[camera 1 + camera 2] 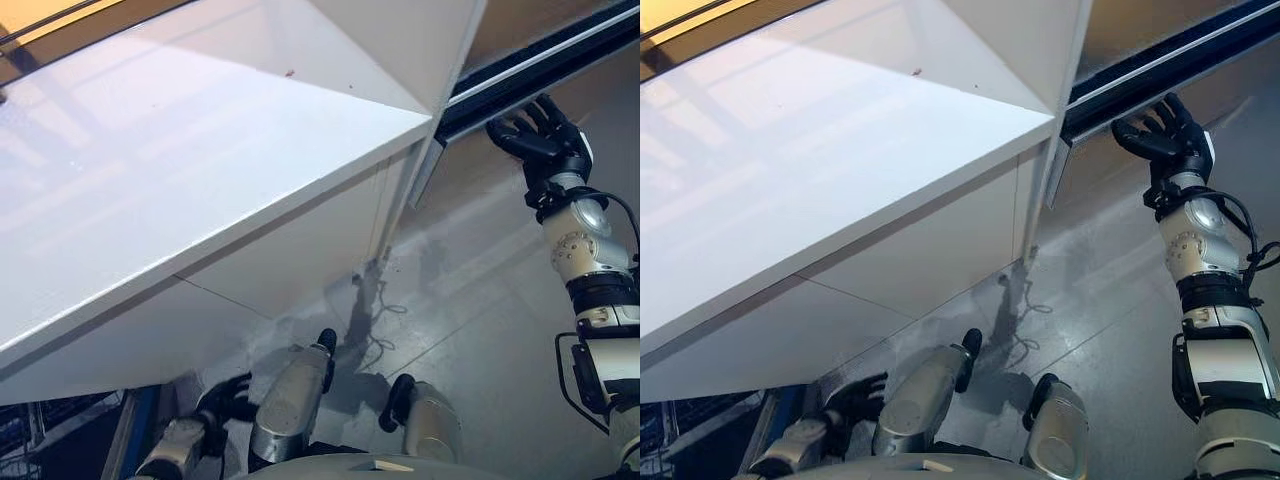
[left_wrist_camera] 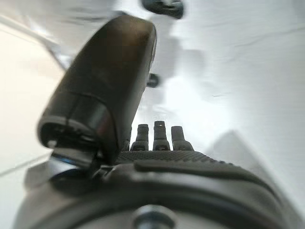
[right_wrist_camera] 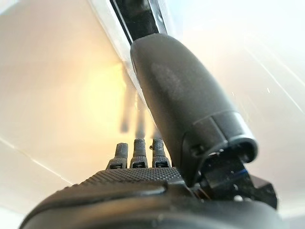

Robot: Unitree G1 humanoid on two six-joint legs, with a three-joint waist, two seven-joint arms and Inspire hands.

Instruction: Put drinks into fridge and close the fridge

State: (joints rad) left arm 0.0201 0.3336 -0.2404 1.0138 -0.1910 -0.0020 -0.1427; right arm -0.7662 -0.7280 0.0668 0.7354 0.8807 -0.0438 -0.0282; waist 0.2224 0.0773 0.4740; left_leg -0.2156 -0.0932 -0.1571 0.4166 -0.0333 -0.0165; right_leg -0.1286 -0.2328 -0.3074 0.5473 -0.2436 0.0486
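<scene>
A white counter stands before me, seen from above, with its flat top and front panels in view. At its upper right a dark strip with pale edges runs along a door edge. My right hand is raised to that strip, open, with its straight fingers spread at or just short of it; I cannot tell if they touch. In the right wrist view its thumb points at the same dark strip. My left hand hangs low by the counter's base, open and empty, with its thumb standing out.
A grey glossy floor lies to the right of the counter. A dark wire basket with a blue post beside it stands at the lower left, under the counter's corner.
</scene>
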